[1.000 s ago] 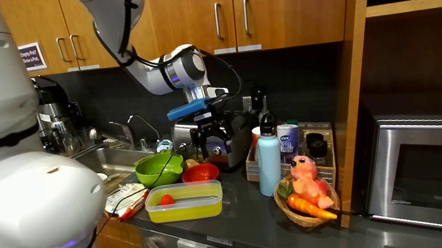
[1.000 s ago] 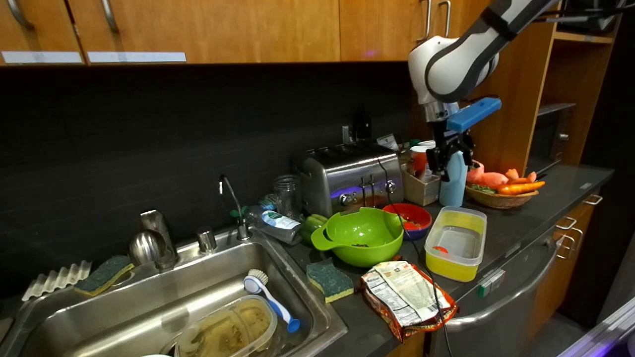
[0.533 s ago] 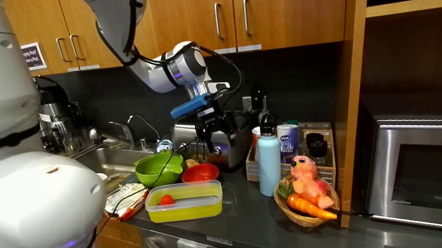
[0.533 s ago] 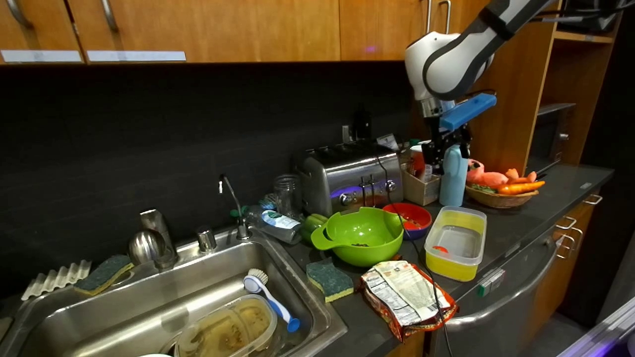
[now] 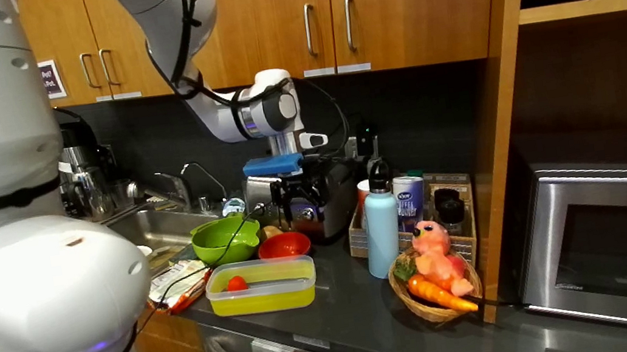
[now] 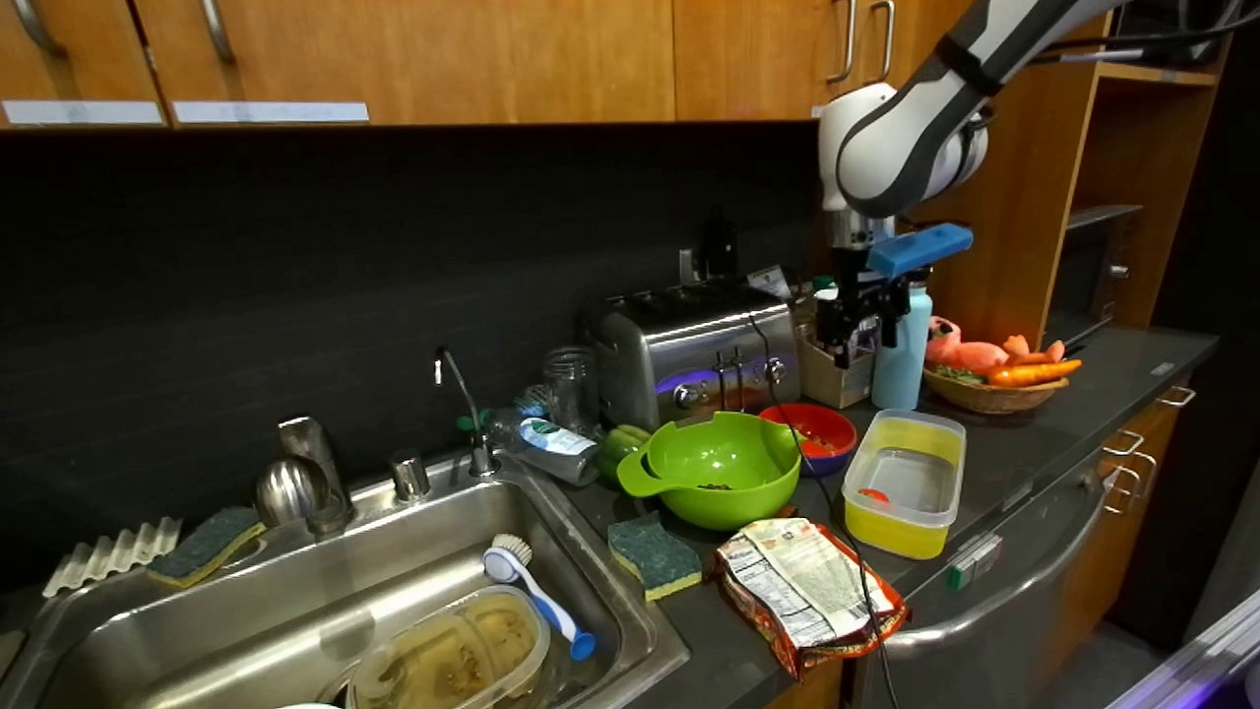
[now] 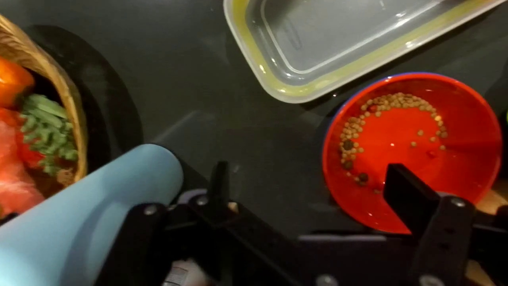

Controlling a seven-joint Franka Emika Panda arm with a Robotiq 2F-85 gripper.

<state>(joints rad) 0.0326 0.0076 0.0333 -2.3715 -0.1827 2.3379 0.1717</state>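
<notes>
My gripper (image 7: 307, 174) is open and empty, its black fingers wide apart in the wrist view. It hangs pointing down above the counter, in front of the silver toaster (image 6: 640, 364), in one exterior view (image 5: 306, 211) (image 6: 864, 345). The right finger overlaps a red bowl (image 7: 412, 135) in the wrist view; small tan and dark round pieces lie in the bowl. A light-blue bottle (image 7: 131, 182) stands by the left finger. A yellow container with a clear rim (image 7: 279, 88) lies beyond the bowl; a small red item (image 5: 236, 283) is inside it.
A green bowl (image 6: 728, 502) stands beside the red bowl. A basket (image 5: 431, 313) holds a pink bird toy and a carrot. A box of bottles (image 6: 837, 382), a food packet (image 6: 807, 586), a thin cable (image 6: 822, 492), a sink (image 6: 295, 611) and overhead cabinets (image 5: 412, 2) are around.
The arm first rises slightly, then comes down, and the gripper turns from tilted to nearly upright. In an exterior view it also shifts left, toward the toaster. The objects on the counter have not moved.
</notes>
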